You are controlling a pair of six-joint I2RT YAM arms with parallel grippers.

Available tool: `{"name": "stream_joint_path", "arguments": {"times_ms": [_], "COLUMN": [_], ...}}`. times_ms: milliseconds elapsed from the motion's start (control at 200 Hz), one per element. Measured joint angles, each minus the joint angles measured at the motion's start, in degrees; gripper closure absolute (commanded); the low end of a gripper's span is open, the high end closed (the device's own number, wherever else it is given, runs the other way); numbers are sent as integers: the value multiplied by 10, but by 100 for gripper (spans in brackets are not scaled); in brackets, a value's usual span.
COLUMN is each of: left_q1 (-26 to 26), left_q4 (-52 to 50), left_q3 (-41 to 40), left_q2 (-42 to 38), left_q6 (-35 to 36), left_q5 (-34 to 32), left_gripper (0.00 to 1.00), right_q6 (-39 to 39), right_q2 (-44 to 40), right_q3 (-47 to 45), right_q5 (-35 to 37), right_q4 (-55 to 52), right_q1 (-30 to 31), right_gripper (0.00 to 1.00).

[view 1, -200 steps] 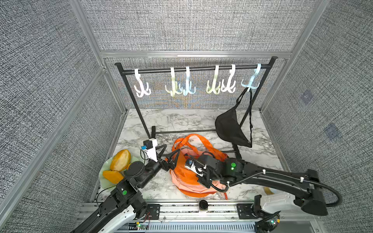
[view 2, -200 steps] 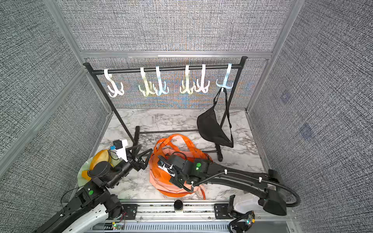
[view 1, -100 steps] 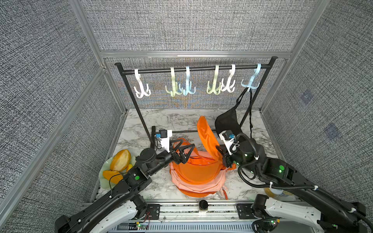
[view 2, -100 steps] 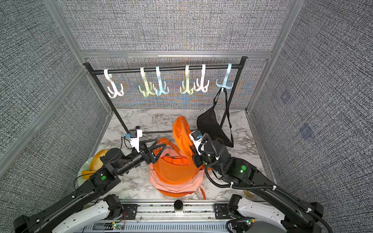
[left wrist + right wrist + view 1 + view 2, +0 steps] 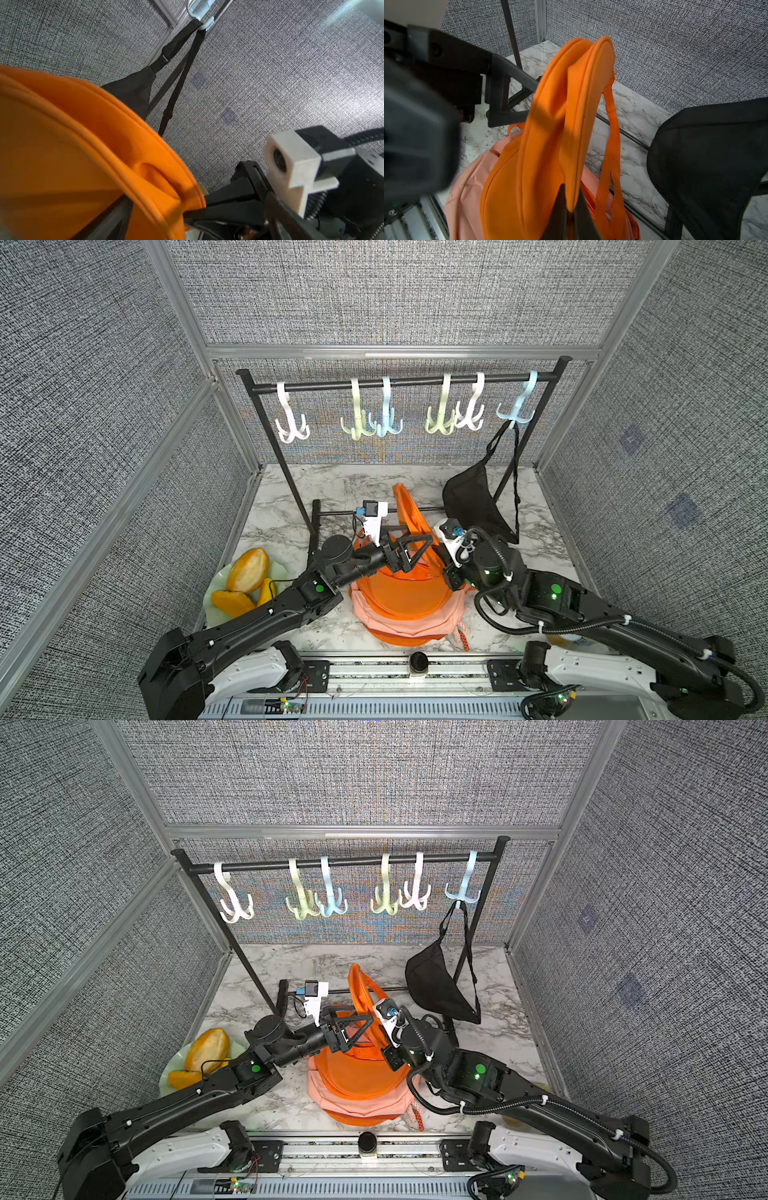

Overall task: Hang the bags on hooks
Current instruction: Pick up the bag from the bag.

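I see the soft orange bag [image 5: 405, 593] slumped on the marble desk [image 5: 291, 497]. Its rounded upper part stands upright, pinched at the edge by my right fingers [image 5: 560, 207]. My left fingers [image 5: 512, 70] are spread wide just beside it. Smooth plastic hooks [image 5: 440, 423] hang higher, behind.

We see a plate [image 5: 277, 571] of mango pieces [image 5: 248, 570] at the table's [image 5: 286, 526] left edge, a black bag [image 5: 471, 506] hanging, and an orange and peach backpack [image 5: 415, 619] lying in the middle.

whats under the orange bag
The marble table and a bar of the rack's base are under the orange bag. Anything else beneath is covered.
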Motion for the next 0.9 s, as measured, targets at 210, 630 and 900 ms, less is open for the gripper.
{"name": "stream_joint_path", "arguments": {"times_ms": [210,630,900], "left_q1": [-3,-6,-6], "left_q4": [-14,-113,-121], "left_q3": [4,20,21], "left_q2": [13,-9,-10], "left_q6": [1,19,35], "left_q5": [-23,-104,-118], "left_gripper": [27,79,54], "right_q6": [-21,-54,-76], "right_q2": [42,81,111], "right_q3": [3,12,26], "right_q5": [94,184,208], "right_q4": [7,17,17], "right_q1": [49,91,108], "right_gripper": [100,100,100]}}
